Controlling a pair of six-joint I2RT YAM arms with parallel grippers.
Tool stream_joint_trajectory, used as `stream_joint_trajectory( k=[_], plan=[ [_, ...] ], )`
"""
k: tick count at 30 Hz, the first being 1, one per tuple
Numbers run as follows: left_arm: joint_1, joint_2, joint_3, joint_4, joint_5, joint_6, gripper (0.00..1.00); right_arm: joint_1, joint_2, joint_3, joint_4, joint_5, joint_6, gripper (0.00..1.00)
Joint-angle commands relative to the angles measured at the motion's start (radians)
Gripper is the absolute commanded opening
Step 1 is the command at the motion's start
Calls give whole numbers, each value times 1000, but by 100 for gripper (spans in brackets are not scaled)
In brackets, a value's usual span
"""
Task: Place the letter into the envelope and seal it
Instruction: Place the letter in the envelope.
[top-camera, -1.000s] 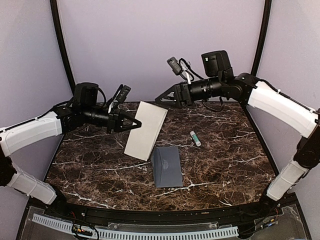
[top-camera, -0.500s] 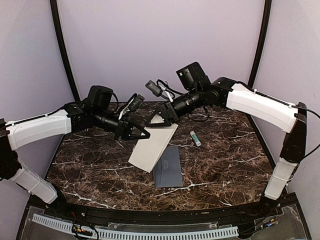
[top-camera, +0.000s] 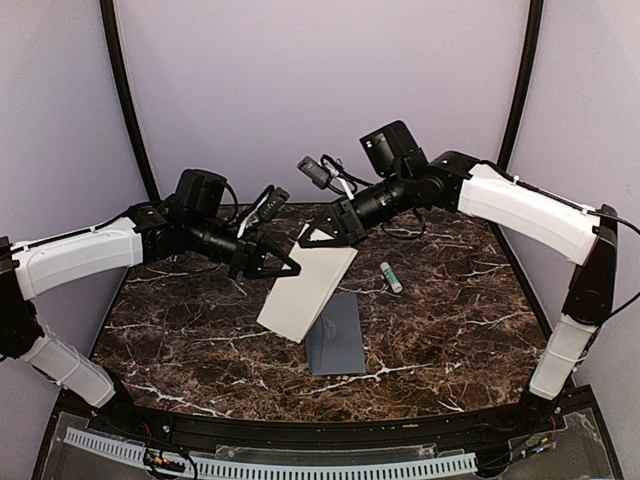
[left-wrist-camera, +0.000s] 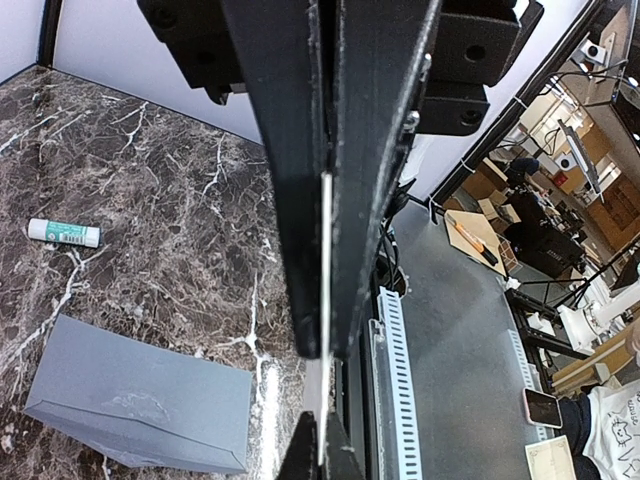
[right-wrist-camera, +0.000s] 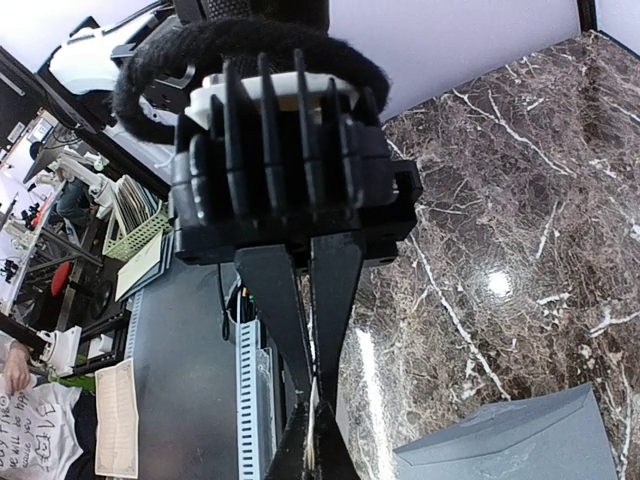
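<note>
Top external view: we find the letter (top-camera: 308, 290) held off the surface (top-camera: 450, 320) and tilted, its lower end overlapping the left edge of the envelope (top-camera: 336, 338) as seen from above. The envelope lies flat, with a glue stick (top-camera: 390, 277) well apart to its right. We record the left end effector (top-camera: 295, 271) clamped on the letter's left edge, the left wrist view showing the thin sheet pinched between closed fingers, and the right end effector (top-camera: 306, 241) closed on its top corner.

Marble table (top-camera: 450, 330): envelope (top-camera: 335, 333), glue stick (top-camera: 390, 277)
</note>
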Motion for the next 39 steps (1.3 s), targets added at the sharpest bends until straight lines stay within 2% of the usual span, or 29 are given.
stream_joint_trajectory(
  k=[1,4,8,15,22,23,24,27,28,29,31,34,35,38,39],
  plan=[
    [-8,-7,25,-17,33,19,4,-16,-58,-23,56,-46,6,0],
    [-8,-8,20,-29,29,23,14,-32,-80,-55,79,-34,15,0],
    [-8,-14,4,-37,27,19,16,-58,-111,-86,104,-52,28,0],
    [-8,-16,-23,-43,33,13,10,-87,-150,-105,80,-43,19,0],
    [-8,-22,-46,-49,26,8,13,-126,-202,-141,85,-33,22,0],
    [-8,-23,-47,-47,23,7,5,-129,-207,-146,87,-33,23,0],
    [-8,-25,-48,-46,21,7,2,-130,-212,-150,88,-34,23,0],
    [-8,-26,-54,-27,26,-2,0,-136,-224,-165,98,-34,26,0],
    [-8,-24,-52,-26,28,-4,2,-138,-227,-170,100,-33,28,0],
    [-8,-22,-51,-29,33,-6,9,-141,-232,-175,102,-31,29,0],
    [-7,-18,-48,-34,36,-5,17,-147,-242,-184,108,-28,35,0],
    [-7,-20,-53,-40,30,-1,25,-158,-263,-200,122,-26,41,0],
    [-8,-21,-53,-40,28,0,25,-163,-270,-204,127,-25,44,0],
    [-8,-34,-66,-15,23,-7,5,-169,-287,-213,136,-24,50,0],
    [-8,-37,-70,-6,23,-11,2,-171,-291,-217,140,-24,52,0]
  ],
)
